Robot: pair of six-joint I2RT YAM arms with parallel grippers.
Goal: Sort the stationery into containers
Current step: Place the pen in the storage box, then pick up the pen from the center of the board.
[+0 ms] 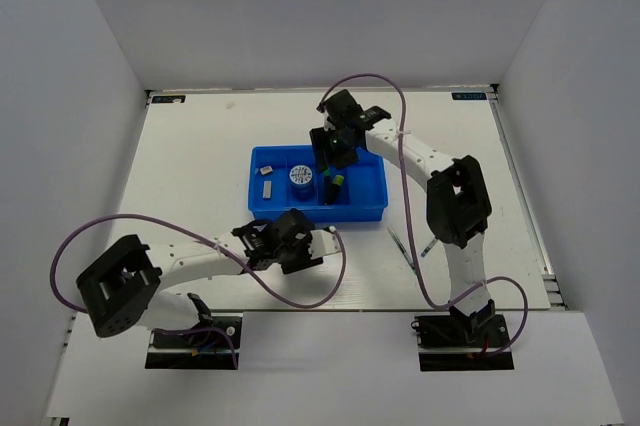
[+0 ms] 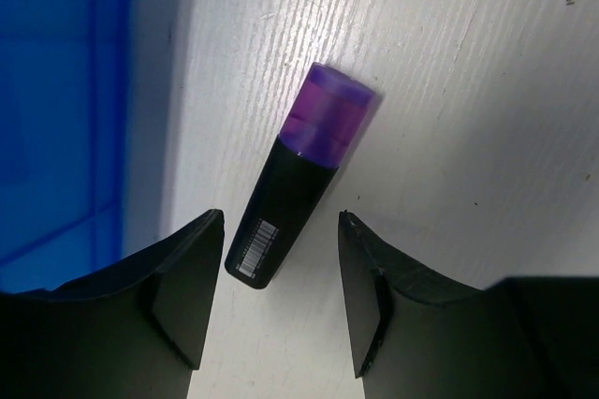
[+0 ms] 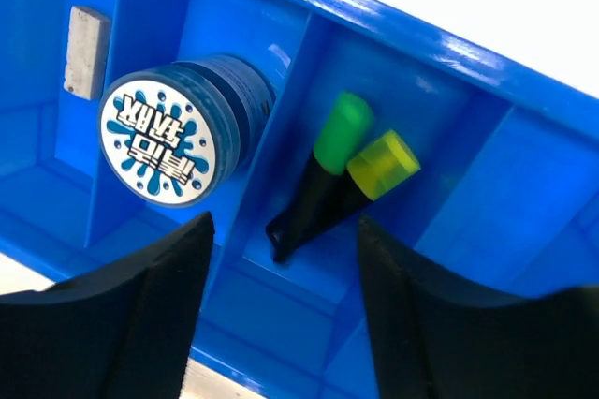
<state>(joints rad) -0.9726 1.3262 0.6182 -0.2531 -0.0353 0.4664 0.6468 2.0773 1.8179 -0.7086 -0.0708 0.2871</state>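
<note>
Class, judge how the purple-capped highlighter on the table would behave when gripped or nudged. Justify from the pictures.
The purple-capped highlighter looks like rigid plastic, so it probably won't bend. Its rounded body, lying flat on the table, may roll if nudged sideways.

Two highlighters (image 3: 320, 174) in blue tray (image 3: 421, 38)

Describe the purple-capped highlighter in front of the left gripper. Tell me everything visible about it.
The purple highlighter is a short marker with a glossy black plastic barrel, a translucent purple cap and a white barcode label near its blunt end. It lies flat and capped on the white table, just outside the blue tray. Its barcode end sits between the open fingers of the left gripper, which flank it without visibly touching it.
</note>
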